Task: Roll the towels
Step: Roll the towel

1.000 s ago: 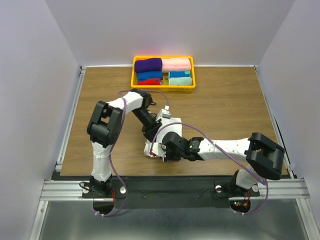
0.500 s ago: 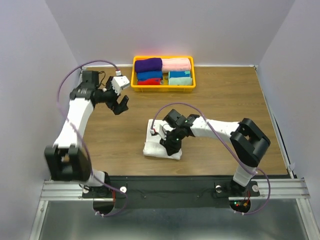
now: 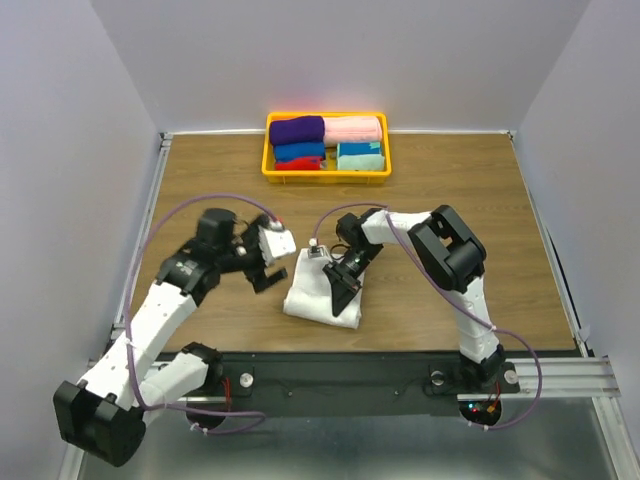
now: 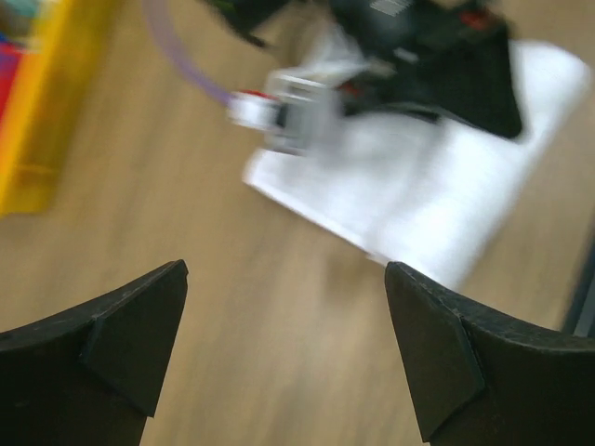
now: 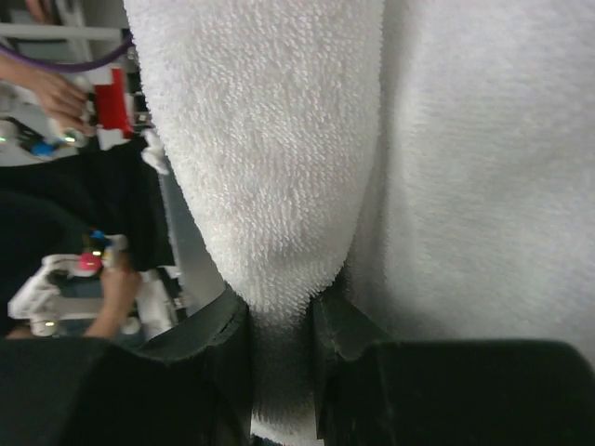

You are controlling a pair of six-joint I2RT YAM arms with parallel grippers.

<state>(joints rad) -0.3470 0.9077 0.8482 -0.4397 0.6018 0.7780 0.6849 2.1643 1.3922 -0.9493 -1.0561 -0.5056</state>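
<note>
White towel [image 3: 305, 296] lies flat on the wooden table [image 3: 450, 200] close to the front edge, between the two arms. To its left, the left gripper [image 3: 262, 274] hangs just beside the towel's edge, its fingers [image 4: 121, 325] spread wide with nothing between them. On the towel's right side, the right gripper [image 3: 342, 286] is pressed down, and its wrist view shows the fingers [image 5: 218, 348] clenched on a raised fold of the cloth. At the back stands a yellow basket [image 3: 266, 150] holding rolled towels [image 3: 297, 130].
</note>
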